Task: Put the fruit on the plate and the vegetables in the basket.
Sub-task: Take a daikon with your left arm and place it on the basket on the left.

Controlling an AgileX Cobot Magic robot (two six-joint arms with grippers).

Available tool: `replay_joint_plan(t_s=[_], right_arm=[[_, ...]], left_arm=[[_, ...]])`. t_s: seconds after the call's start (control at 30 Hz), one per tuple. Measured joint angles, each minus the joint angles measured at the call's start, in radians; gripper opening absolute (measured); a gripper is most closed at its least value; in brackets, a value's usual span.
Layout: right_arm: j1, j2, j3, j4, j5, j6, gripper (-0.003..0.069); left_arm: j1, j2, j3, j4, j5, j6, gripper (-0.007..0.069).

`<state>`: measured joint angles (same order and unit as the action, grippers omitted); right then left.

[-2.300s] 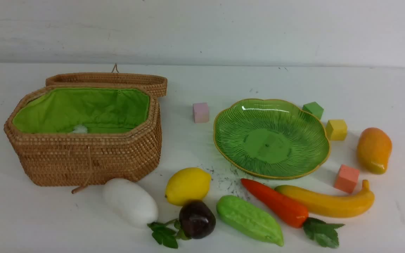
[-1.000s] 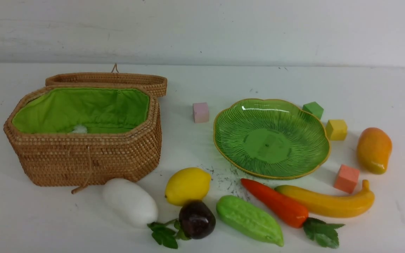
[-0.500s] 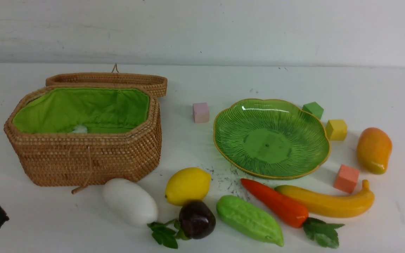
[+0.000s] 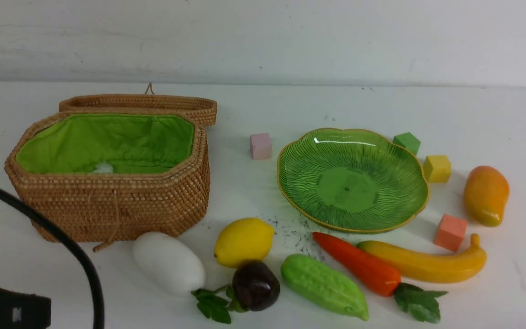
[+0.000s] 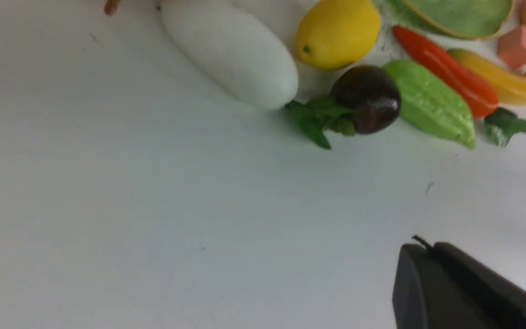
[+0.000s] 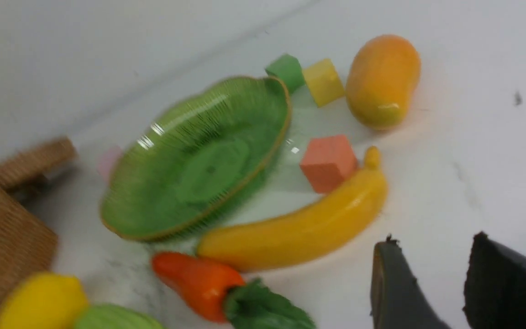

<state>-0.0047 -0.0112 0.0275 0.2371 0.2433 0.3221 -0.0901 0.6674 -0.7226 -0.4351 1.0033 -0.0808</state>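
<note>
We glimpse only a white scrap [image 4: 103,168] behind the basket [image 4: 107,210] wall, and the left tool [image 5: 427,250] is cut off.

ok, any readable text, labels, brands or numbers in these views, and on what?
None readable.
Small pale mark on the black housing of the left arm, front view: too small to tell whether it is text.
No print shows on the basket, the plate or anything else in view.

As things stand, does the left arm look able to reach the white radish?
Probably yes: only bare table separates the shut left claw from the white radish; the basket stands just behind it, not in the way.
</note>
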Motion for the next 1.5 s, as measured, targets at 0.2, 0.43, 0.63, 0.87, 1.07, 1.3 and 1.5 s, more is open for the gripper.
replay_joint_plan(t_s=[0.2, 0.43, 0.63, 0.87, 1.07, 1.3, 1.5], right_arm=[[0.0, 0.0, 0.0, 0.144, -0.143, 0.069, 0.0235], [0.078, 0.099, -0.275, 0.154, 0.187, -0.034, 0.0167], [0.196, 0.41, -0.769, 0.143, 0.761, -0.289, 0.0134], [0.243, 0.57, -1.064, 0.136, 1.008, -0.391, 0.0134], [0.309, 0.574, -1.122, 0.135, 1.024, -0.422, 0.0135], [0.317, 0.574, -1.122, 0.135, 1.024, -0.445, 0.0141], [0.317, 0.574, -1.122, 0.135, 1.024, -0.473, 0.0148]], left_arm=[[-0.004, 0.022, -0.007, 0.011, 0.003, 0.003, -0.0013], [-0.063, 0.025, -0.022, 0.016, -0.01, 0.003, -0.0013], [-0.072, 0.035, -0.028, 0.022, -0.031, 0.003, -0.0013], [-0.072, 0.036, -0.028, 0.045, -0.03, -0.061, -0.0013], [-0.073, 0.121, -0.03, 0.046, -0.005, -0.099, -0.0013], [-0.204, 0.274, -0.046, 0.084, -0.059, -0.161, -0.0013], [-0.527, 0.477, -0.17, 0.39, -0.118, -0.45, -0.0013]])
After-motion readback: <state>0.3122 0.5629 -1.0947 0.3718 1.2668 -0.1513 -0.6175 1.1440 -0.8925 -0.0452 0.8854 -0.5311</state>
